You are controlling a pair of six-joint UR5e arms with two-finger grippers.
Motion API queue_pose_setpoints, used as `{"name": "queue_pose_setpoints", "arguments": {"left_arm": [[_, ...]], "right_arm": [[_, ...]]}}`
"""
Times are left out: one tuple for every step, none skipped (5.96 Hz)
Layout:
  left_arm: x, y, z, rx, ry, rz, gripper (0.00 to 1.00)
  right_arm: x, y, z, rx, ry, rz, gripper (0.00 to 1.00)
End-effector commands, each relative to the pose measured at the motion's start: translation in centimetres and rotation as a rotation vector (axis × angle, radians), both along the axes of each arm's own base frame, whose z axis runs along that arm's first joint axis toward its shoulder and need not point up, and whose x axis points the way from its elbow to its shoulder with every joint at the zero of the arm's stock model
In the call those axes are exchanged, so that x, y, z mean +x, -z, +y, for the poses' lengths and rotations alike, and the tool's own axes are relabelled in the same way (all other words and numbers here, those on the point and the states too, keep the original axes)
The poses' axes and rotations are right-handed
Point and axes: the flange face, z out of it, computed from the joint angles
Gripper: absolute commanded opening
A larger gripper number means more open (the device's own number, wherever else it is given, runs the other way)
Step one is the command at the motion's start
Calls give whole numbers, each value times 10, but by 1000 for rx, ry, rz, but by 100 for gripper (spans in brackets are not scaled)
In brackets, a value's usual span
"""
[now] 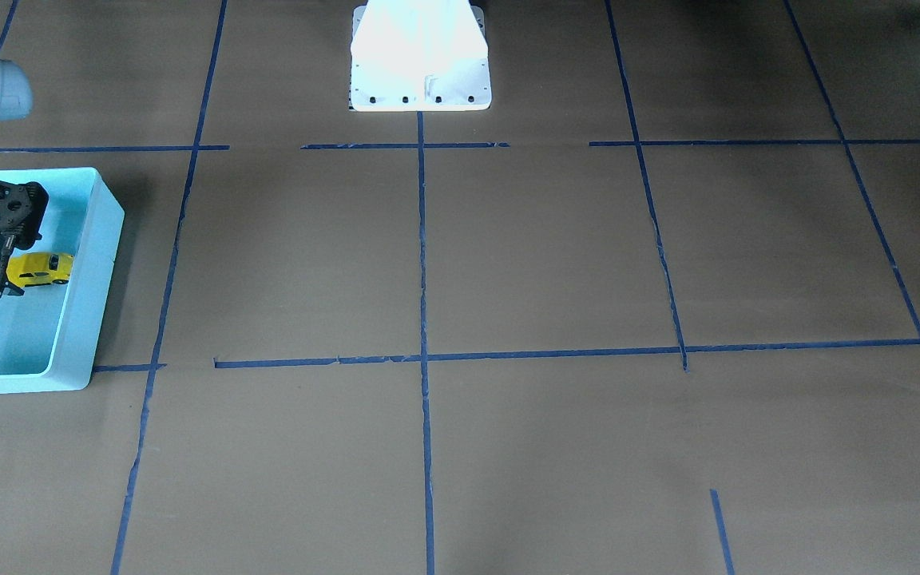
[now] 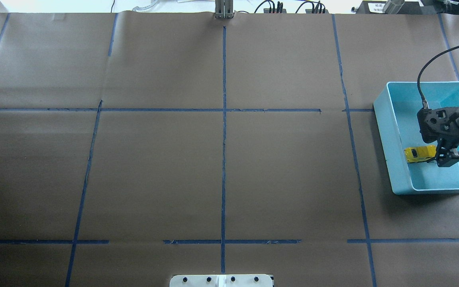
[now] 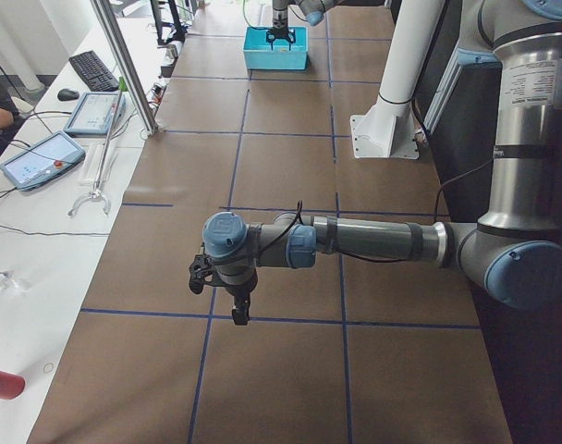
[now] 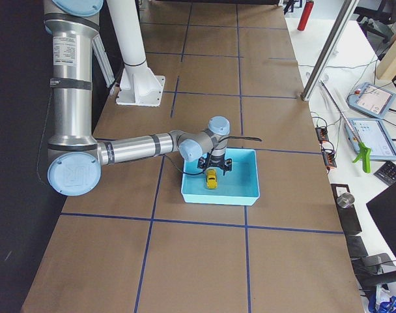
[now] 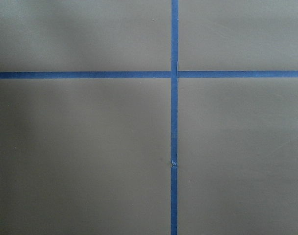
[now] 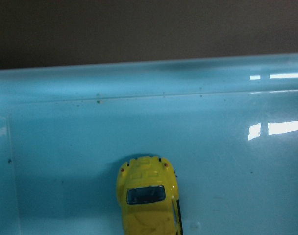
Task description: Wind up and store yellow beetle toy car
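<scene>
The yellow beetle toy car (image 1: 41, 270) lies on the floor of the light blue bin (image 1: 102, 239), near its inner side wall. It also shows in the overhead view (image 2: 420, 154) and the right wrist view (image 6: 149, 200), rear end toward the bin wall (image 6: 149, 78). My right gripper (image 2: 448, 157) hangs inside the bin (image 2: 385, 131), right at the car's front end, and looks open with no grip on it. My left gripper (image 3: 237, 314) hovers over bare table far from the bin; I cannot tell whether it is open or shut.
The table is brown paper with blue tape lines (image 2: 224, 119). The robot's white base (image 1: 420, 64) stands at the table's edge. A cable (image 2: 422, 79) loops above the right wrist. Tablets and a keyboard lie on a side table (image 3: 41, 157).
</scene>
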Motion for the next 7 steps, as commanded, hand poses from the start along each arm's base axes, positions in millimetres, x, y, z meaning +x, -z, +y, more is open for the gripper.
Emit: {"name": "queue_pose_setpoints", "arguments": {"left_arm": [[0, 0, 0, 1, -1, 0, 100], [0, 1, 0, 3, -1, 0, 100], [0, 1, 0, 3, -1, 0, 100], [0, 1, 0, 3, -1, 0, 100], [0, 0, 0, 1, -1, 0, 100], [0, 1, 0, 3, -1, -1, 100], [0, 1, 0, 3, -1, -1, 100]], "right_arm": [[59, 41, -18, -78, -114, -22, 100], [97, 80, -10, -152, -187, 8, 100], [136, 96, -16, -259, -362, 2, 100], [161, 89, -15, -402, -553, -11, 100], [170, 90, -19, -555, -750, -27, 100], [170, 77, -19, -687, -891, -16, 100], [196, 40, -25, -790, -977, -1, 100]]}}
